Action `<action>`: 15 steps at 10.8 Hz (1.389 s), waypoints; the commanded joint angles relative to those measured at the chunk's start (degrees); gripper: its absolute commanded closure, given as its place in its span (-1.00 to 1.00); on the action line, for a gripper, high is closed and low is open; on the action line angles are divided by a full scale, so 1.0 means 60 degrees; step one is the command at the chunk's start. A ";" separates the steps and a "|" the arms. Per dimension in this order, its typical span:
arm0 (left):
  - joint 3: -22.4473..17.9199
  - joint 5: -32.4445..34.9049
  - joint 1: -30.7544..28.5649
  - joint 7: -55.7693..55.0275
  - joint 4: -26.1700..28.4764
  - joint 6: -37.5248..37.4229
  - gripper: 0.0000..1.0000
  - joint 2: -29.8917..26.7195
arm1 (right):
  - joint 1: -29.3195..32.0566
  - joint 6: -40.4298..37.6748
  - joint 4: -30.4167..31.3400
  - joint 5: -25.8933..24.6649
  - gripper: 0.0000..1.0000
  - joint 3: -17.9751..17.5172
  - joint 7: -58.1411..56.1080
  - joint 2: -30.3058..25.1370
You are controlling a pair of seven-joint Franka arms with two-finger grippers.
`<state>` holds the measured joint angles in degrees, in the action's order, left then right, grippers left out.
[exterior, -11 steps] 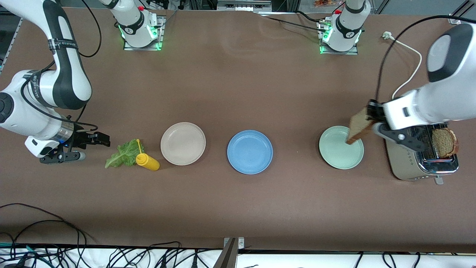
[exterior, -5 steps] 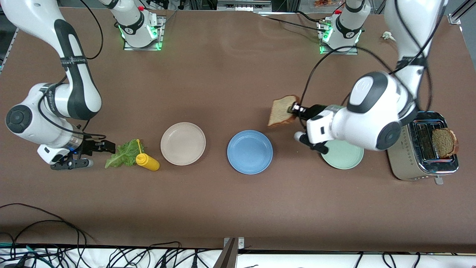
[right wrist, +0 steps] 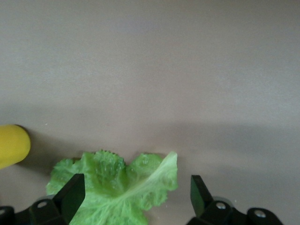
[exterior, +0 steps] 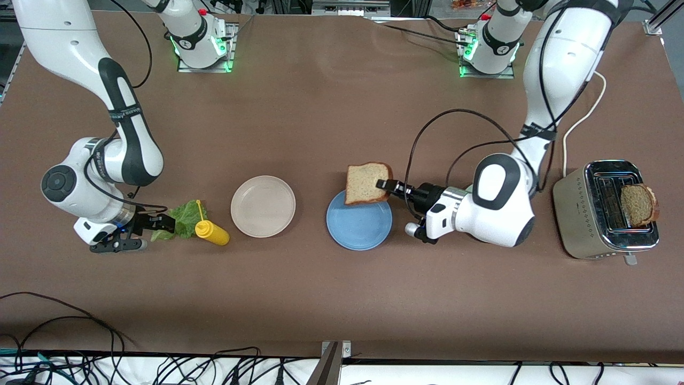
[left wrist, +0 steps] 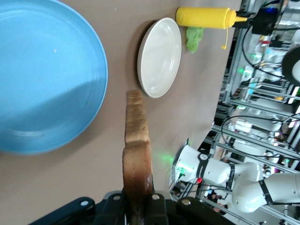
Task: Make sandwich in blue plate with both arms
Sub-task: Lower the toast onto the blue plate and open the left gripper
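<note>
over the blue plate point(exterior: 359, 227), at its rim toward the robots, the left hand point(exterior: 382, 185) holds a slice of brown bread point(exterior: 366, 183), pinched tight by one edge. a second ago this slice hung above the mint-green plate next to the toaster point(exterior: 606, 209); the arm has carried it across toward the middle of the table point(exterior: 320, 117), so the first layer looks ready to be lowered. in the left wrist view the bread point(left wrist: 137, 154) stands on edge beside the blue plate point(left wrist: 47, 75), so i think it must be turned flat before release.

the right hand point(exterior: 152, 223) has come closer to the lettuce leaf point(exterior: 184, 224), and its fingers point(right wrist: 70, 194) stand wide on both sides of the leaf point(right wrist: 117, 183), low over the table, not yet closed.

around them: the yellow squeeze bottle point(exterior: 211, 232) lies touching the lettuce and could be pushed during the pick. the cream plate point(exterior: 263, 206) lies between the lettuce and the blue plate. the second slice point(exterior: 638, 205) still sits in the toaster. the mint-green plate is now hidden under the left arm.
</note>
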<state>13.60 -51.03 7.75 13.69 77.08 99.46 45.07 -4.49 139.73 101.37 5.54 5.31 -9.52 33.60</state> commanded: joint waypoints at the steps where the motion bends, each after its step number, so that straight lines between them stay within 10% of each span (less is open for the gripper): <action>1: -0.0039 -0.1029 0.0393 0.1697 -0.0160 0.0998 1.00 0.0996 | 0.0089 0.0879 -0.0050 0.0160 -1.00 -0.0152 -0.0069 0.0477; 6: -0.0083 -0.1280 0.0130 0.2800 -0.0262 0.1030 1.00 0.1541 | 0.0089 0.1336 -0.0006 0.0438 -0.99 -0.0372 -0.0069 0.0830; 7: -0.0083 -0.1295 0.0115 0.2743 -0.0306 0.1016 1.00 0.1512 | 0.0089 0.1322 -0.0006 0.0438 -0.70 -0.0401 -0.0127 0.0816; 10: -0.0112 -0.1500 -0.0017 0.2815 -0.0612 0.1045 1.00 0.1686 | 0.0103 0.1234 -0.0035 0.0453 1.00 -0.0402 -0.0596 0.0801; 14: -0.0112 -0.1573 0.0114 0.3064 -0.0776 0.1792 1.00 0.2082 | 0.0162 0.0445 -0.0093 0.0438 1.00 -0.0402 -0.0640 0.0451; 15: -0.0098 -0.1573 0.0115 0.3079 -0.0747 0.1792 0.61 0.2112 | 0.0176 0.0051 -0.0151 0.0438 1.00 -0.0416 -0.0640 0.0261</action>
<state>13.10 -58.31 7.87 30.33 74.59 109.80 55.82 -4.37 144.86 100.99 6.97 3.56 -11.67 37.91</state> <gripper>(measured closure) 0.899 0.978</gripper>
